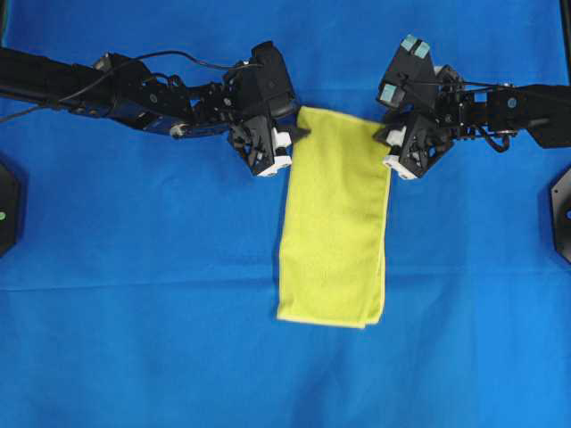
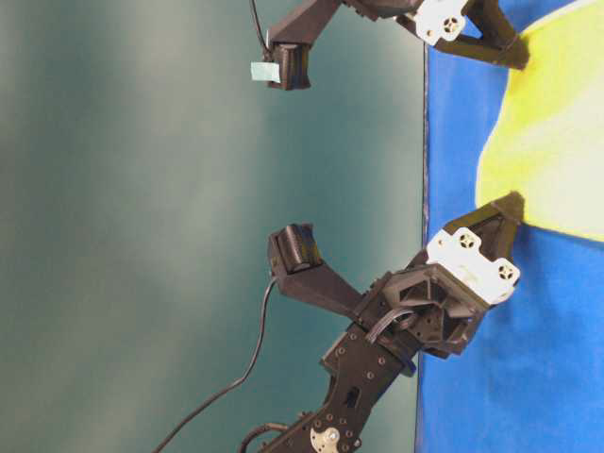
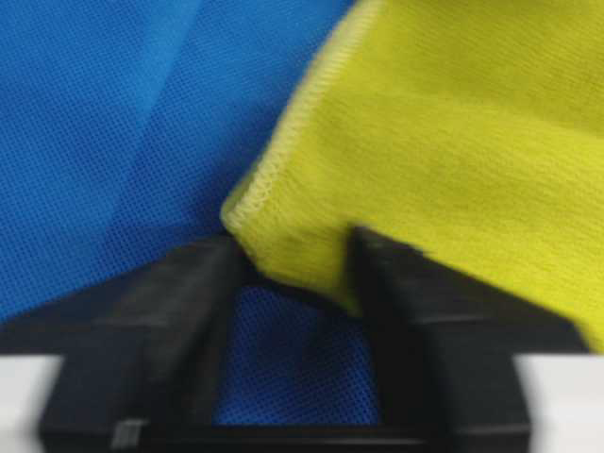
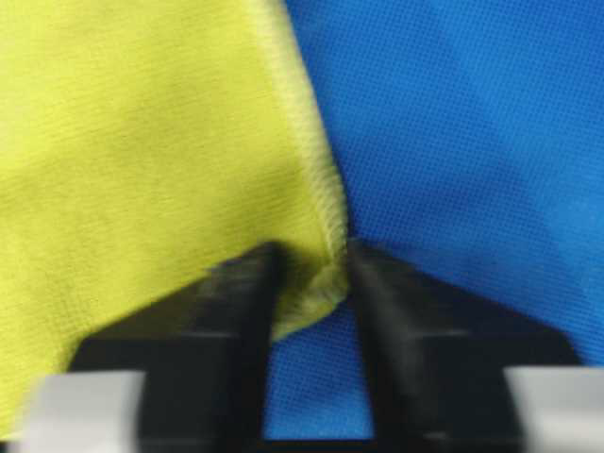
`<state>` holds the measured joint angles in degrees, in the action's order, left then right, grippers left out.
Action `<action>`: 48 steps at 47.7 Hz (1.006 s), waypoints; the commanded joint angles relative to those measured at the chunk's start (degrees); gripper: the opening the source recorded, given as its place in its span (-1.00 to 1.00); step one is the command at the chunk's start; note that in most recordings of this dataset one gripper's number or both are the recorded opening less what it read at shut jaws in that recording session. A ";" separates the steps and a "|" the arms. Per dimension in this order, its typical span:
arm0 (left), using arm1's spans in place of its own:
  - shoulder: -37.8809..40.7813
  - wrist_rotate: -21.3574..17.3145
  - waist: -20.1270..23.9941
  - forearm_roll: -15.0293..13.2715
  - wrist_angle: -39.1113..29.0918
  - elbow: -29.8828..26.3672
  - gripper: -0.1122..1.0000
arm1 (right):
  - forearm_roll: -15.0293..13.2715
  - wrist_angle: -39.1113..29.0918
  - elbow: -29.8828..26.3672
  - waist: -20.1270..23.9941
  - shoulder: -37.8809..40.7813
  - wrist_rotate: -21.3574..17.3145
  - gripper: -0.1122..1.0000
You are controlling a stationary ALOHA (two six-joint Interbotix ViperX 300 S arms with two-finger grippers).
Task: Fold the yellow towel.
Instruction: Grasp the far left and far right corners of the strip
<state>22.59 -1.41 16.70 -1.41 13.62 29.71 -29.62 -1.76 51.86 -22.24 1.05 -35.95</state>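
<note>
Yellow towel (image 1: 335, 218), folded to a long strip on blue-covered desk (image 1: 134, 339); far corners pinched in narrowed left gripper (image 1: 294, 135) and right gripper (image 1: 382, 135), one each.

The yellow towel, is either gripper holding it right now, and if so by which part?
Both grip the yellow towel: the left gripper on one far corner, the right gripper on the other.
</note>
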 commanded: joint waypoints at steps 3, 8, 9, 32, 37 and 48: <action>-0.62 0.00 0.44 -0.18 -1.41 -0.26 -0.52 | -0.09 -0.18 -0.53 0.09 -0.26 0.09 -0.53; -0.70 0.00 0.35 -0.18 -2.29 -0.18 -0.73 | -0.09 -0.18 -0.53 0.09 -0.26 0.18 -0.71; -0.79 0.00 0.26 -0.18 -2.37 -0.18 -0.73 | -0.09 -0.18 -0.53 0.09 -0.35 0.18 -0.71; -7.73 -2.37 0.79 -0.09 -7.65 -0.79 -0.73 | -0.18 -9.23 -0.97 0.00 -8.79 0.70 -0.71; -7.82 -3.34 1.14 -0.09 -8.35 -0.79 -0.73 | -0.26 -9.32 -0.88 0.09 -10.37 0.70 -0.71; -9.05 -3.60 0.79 -0.18 -10.02 -0.53 -0.73 | 0.00 -9.58 -1.05 0.53 -10.90 -0.18 -0.71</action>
<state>16.17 -4.83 17.31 -1.49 4.31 29.44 -29.79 -10.63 51.42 -21.80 -8.53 -35.86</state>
